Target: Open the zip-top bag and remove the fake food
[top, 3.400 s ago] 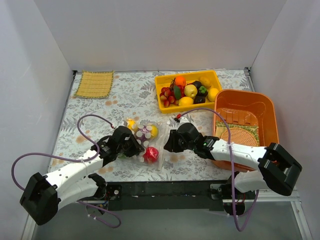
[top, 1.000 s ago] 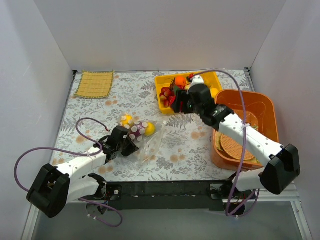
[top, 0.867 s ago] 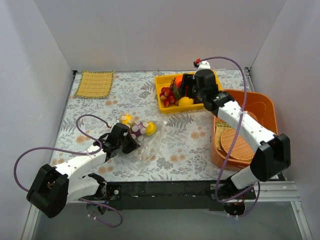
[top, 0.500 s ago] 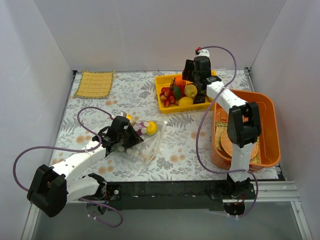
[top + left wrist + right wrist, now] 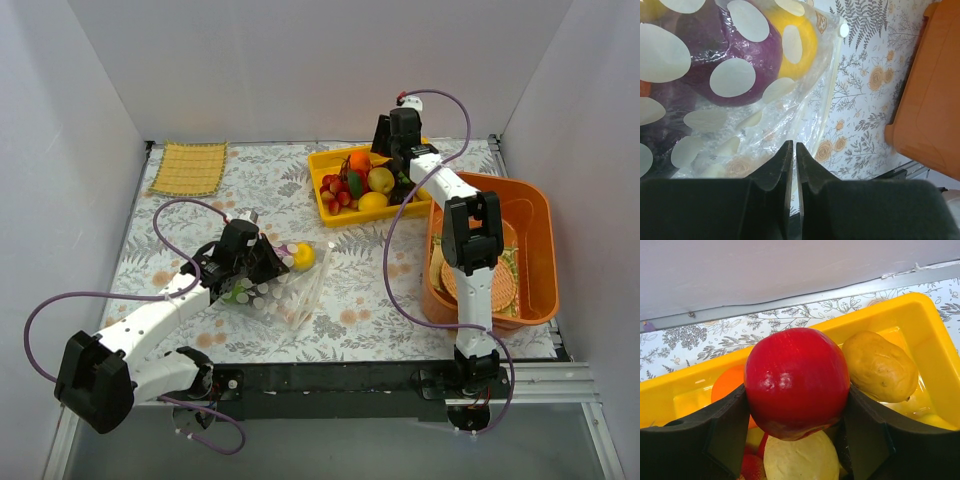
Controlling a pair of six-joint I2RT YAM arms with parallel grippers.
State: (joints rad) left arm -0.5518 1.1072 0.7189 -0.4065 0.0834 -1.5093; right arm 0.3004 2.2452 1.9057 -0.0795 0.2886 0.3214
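While the left gripper (image 5: pixel 791 146) hovers over it with fingers nearly shut, the zip-top bag (image 5: pixel 285 295) lies on the table's (image 5: pixel 360 290) near left.
Its zip edge (image 5: pixel 826 95) faces right, toward the orange bin (image 5: pixel 520 215), and its long axis runs left to right. The left wrist view shows a purple fruit (image 5: pixel 725 60) and a yellow fruit (image 5: pixel 792 47) inside. The right wrist view shows the right gripper (image 5: pixel 796 412) clamped on a red fruit (image 5: pixel 796 375) over the yellow tray (image 5: pixel 935 340).

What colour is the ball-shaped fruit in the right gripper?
The fruit is shiny red, clearest in the right wrist view.
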